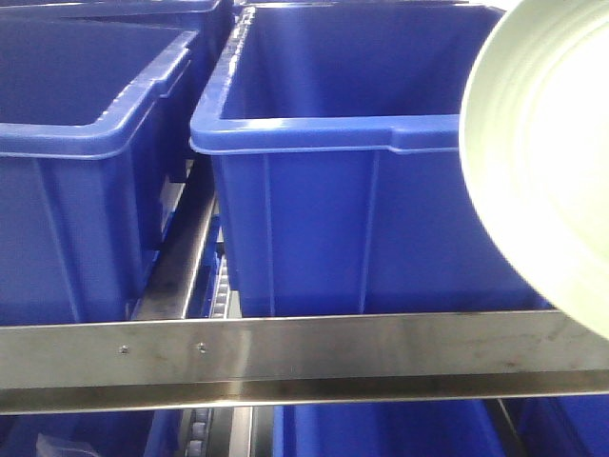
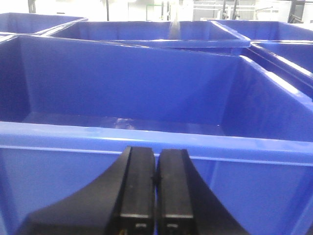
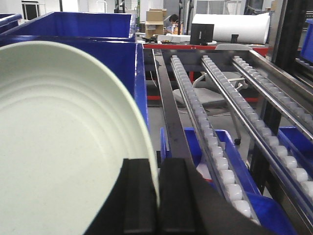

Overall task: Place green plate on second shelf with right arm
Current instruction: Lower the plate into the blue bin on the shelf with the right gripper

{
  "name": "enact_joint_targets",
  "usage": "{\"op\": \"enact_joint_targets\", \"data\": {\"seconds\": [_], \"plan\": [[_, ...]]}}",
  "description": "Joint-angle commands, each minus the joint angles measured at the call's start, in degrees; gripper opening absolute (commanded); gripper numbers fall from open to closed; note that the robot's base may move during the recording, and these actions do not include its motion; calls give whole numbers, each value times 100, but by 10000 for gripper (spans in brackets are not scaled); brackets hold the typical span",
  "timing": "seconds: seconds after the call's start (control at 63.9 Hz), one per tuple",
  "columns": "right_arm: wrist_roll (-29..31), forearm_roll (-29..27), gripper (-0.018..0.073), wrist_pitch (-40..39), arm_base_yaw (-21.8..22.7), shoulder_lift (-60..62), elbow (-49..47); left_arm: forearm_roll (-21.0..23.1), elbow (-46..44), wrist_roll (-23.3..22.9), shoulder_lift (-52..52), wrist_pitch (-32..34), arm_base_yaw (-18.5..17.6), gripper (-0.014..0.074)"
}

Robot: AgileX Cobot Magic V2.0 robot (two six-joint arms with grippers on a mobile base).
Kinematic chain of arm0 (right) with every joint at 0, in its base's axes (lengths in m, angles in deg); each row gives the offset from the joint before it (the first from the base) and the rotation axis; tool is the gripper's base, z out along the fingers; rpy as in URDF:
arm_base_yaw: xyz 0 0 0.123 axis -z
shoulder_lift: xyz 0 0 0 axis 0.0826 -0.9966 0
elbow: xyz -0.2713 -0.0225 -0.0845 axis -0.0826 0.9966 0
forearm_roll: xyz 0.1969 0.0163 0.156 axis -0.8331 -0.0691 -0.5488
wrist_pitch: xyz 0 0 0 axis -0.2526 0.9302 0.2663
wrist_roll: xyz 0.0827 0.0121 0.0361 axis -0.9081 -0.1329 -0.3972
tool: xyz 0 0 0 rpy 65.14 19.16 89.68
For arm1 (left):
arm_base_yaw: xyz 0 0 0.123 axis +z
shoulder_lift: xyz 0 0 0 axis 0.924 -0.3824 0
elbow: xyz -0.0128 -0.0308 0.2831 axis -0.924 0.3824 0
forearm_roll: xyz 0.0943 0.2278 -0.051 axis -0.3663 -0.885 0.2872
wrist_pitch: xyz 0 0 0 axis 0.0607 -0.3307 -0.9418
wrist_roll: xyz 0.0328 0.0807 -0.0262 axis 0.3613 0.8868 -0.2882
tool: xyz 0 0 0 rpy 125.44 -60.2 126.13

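Plate (image 3: pixel 63 147): rim pinched between right fingers (image 3: pixel 139 196)
Left fingers (image 2: pixel 139 191): closed, empty
Risk: thin rim pinch may slip; it could clip bin (image 1: pixel 324 143) or rail (image 1: pixel 285 357)

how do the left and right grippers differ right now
The left gripper is shut on nothing, its jaws meeting. The right gripper is shut on the rim of the green plate. The left gripper faces the inside of a blue bin, while the right gripper looks along bare roller tracks, with the plate filling the left of its view. Both have black fingers.
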Motion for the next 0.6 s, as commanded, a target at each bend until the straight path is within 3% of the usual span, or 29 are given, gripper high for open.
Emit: {"op": "enact_joint_targets", "data": {"seconds": [0.0,0.423,0.579], "plan": [[1,0,55,-624,35,-52,-199,32,240,-8,92,486,-26,130],[1,7,55,-651,35,-52,-199,32,240,-8,92,486,-26,130],[-261,-16,55,-1280,29,-52,-206,32,240,-8,92,486,-26,130]]}}
